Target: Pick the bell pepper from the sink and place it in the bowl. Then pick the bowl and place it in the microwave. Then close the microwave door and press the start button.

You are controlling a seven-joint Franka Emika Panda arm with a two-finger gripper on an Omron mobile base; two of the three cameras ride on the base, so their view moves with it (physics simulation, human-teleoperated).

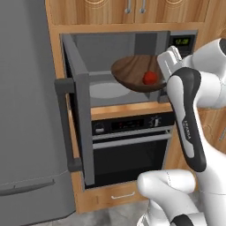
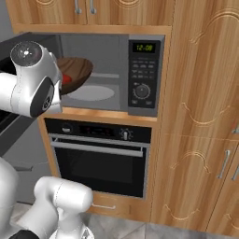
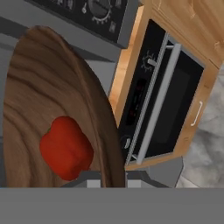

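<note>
Item: wide shallow dark brown wooden bowl (image 1: 134, 73), rigid, light; my fingers (image 3: 113, 180) clamp its rim, it hangs at the open black-and-grey microwave (image 2: 116, 70) mouth. Contents: small glossy red bell pepper (image 1: 150, 77), loose, liable to roll; I hold level.

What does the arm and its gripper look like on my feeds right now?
A glossy white arm of rounded segments, with a dark grey strip down one link carrying small pale lettering, too small to read. In the right base view a round dark grey cap closes a joint. The gripper has a pale grey boxy body; the hand view shows small dark fingertips.
</note>
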